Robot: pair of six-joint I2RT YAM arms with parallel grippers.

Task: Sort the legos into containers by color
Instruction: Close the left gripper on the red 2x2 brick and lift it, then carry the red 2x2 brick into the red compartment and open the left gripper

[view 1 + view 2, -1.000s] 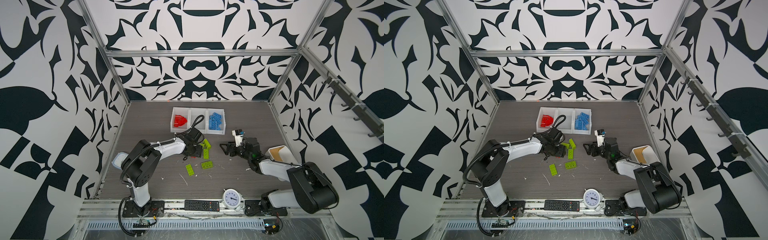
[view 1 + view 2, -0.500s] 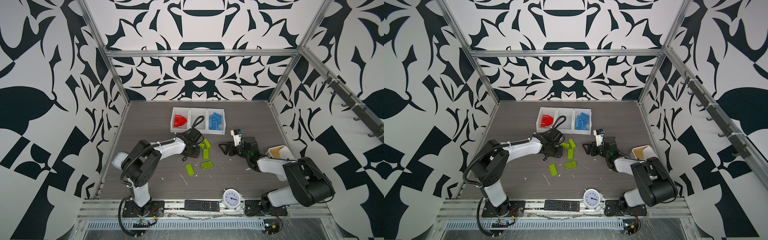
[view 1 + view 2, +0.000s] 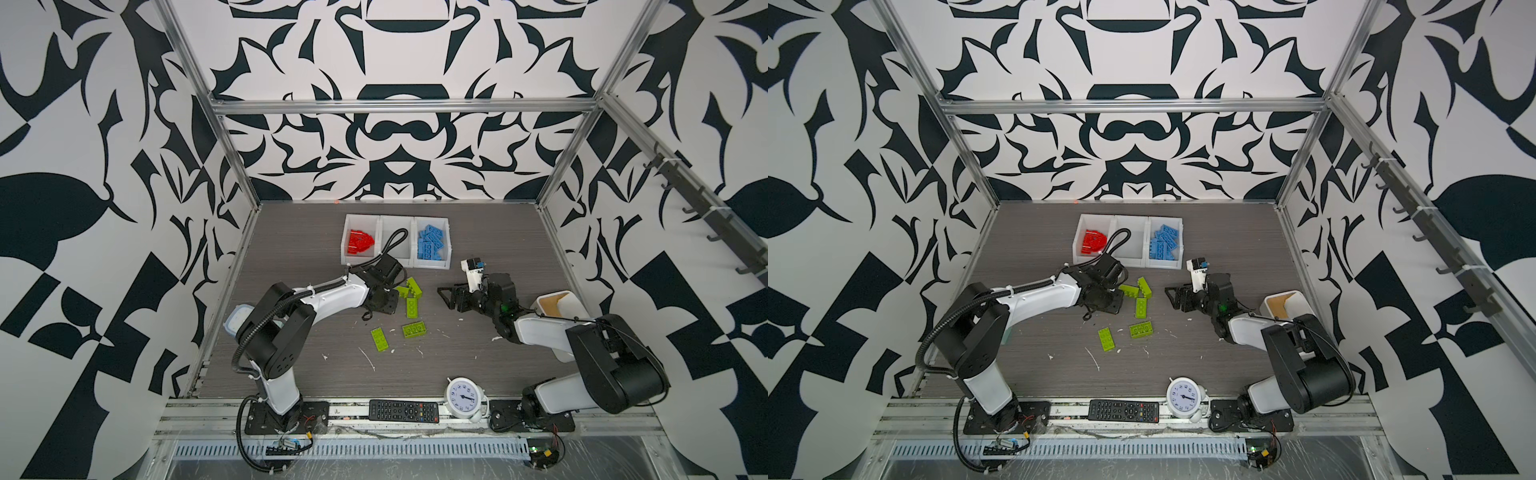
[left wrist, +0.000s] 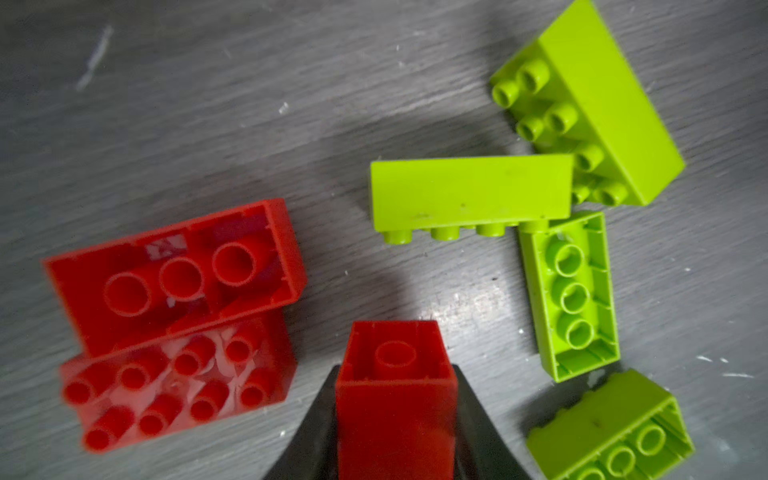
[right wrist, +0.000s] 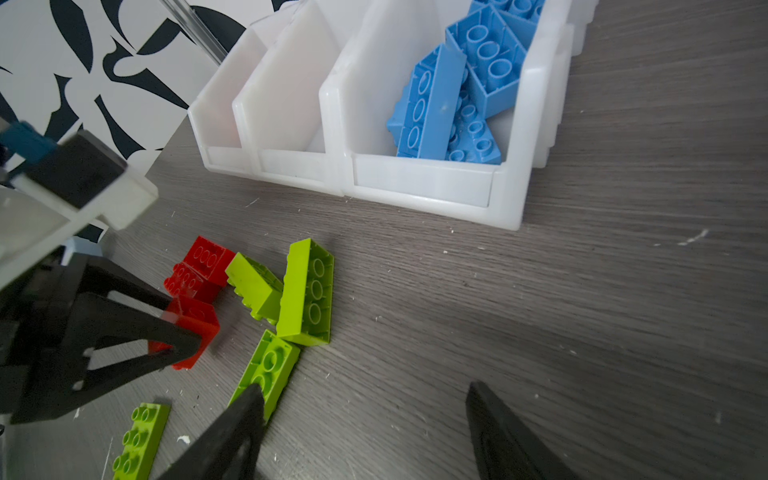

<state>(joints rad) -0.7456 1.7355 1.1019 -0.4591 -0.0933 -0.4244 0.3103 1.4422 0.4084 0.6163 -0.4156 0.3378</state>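
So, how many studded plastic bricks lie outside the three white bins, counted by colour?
Lime green studded plastic bricks: 5
Red studded plastic bricks: 3, one clamped in the left gripper
Light blue studded plastic bricks: 0 outside
Total: 8 visible

Surface (image 3: 291, 232): grey wood-grain, strewn with small white scraps (image 3: 368, 358).
Remote control (image 3: 404, 411): black, lying flat on the front rail.
Alarm clock (image 3: 462, 397): white, round dial, just beside the remote control.
Tub (image 3: 577, 305): white with tan interior, near the right edge of the surface.
Lidded container (image 3: 235, 322): pale, at the left edge, partly hidden.
Walls (image 3: 382, 137): bold black-and-white pattern.
Frame (image 3: 399, 106): aluminium bars.
Hook rail (image 3: 706, 212): dark hooks, right wall.
Grille (image 3: 374, 449): slotted metal, front.
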